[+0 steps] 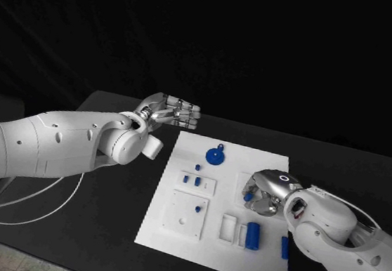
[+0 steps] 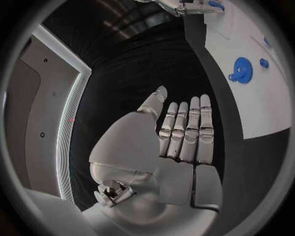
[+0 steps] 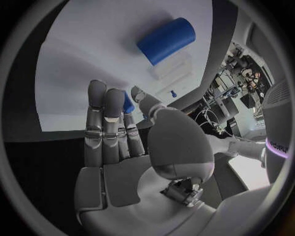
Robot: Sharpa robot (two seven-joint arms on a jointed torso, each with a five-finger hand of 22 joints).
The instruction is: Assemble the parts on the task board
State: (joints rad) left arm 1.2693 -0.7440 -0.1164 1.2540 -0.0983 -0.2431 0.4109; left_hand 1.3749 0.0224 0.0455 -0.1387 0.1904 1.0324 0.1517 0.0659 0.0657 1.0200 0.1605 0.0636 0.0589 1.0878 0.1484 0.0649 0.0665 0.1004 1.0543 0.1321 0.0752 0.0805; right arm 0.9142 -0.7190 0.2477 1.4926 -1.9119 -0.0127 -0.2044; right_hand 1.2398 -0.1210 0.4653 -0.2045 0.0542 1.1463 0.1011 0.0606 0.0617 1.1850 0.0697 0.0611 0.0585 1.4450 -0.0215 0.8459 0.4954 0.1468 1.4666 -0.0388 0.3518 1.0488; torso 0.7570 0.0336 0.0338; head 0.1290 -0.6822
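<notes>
So the left hand (image 1: 169, 111) hangs off the task board's (image 1: 257, 260) far left corner, fingers straight, holding nothing. Right hand (image 1: 270, 191) sits over the board's right side, pinching a small blue part (image 3: 127, 102) btw thumb and fingers. Blue gear (image 1: 215, 156) lies near the far edge.

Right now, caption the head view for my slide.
Right hand pinches a small blue part over the white task board; left hand hovers off-board.
</notes>
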